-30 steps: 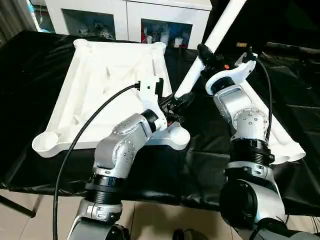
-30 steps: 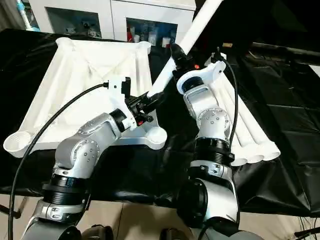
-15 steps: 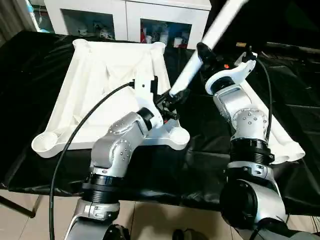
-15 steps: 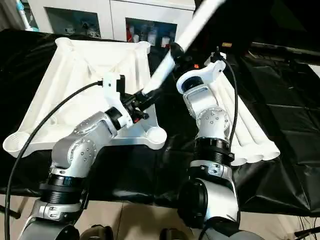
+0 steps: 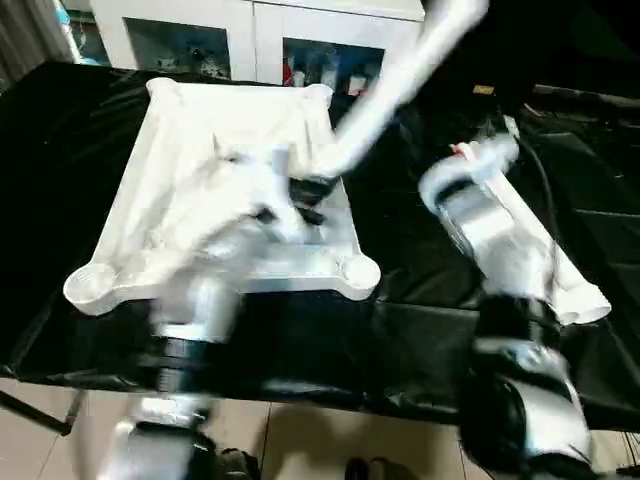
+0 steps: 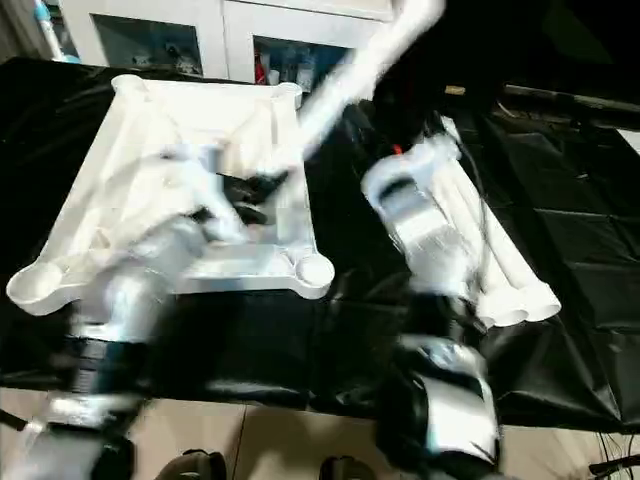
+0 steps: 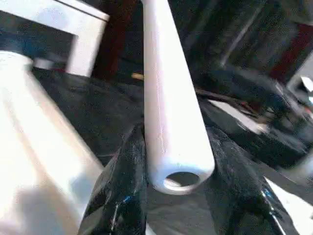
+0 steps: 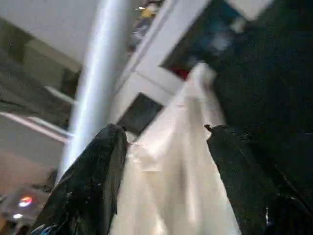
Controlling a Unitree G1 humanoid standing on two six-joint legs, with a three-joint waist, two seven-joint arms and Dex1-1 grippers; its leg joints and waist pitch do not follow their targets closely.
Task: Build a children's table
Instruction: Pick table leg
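Table top (image 5: 200, 160) lies underside up on the black-draped worktop (image 5: 60, 120), toward its left side, far edge close to the white cabinet (image 5: 250, 30). Corner sockets face up — the near-right socket (image 5: 357, 270) is closest to the work. Spare legs (image 6: 500, 270) lie bundled on the worktop's right side.

Left gripper (image 7: 178, 147) is clamped on the narrow end of one leg (image 7: 168, 98); both black fingers (image 7: 124, 186) press its sides, open tip toward the wrist camera. The leg slants up and away over the top's right edge. Right gripper (image 8: 164, 147) stands wide apart with nothing between the fingers; the leg passes just beside one of them.

Judgement: leg is in transit to a socket. To do it well, swing the leg near vertical first, line the end up over the socket, then press straight down — a slanted entry will likely jam.

Room: open black cloth between the top and the spare legs. Watch the raised end near the cabinet.
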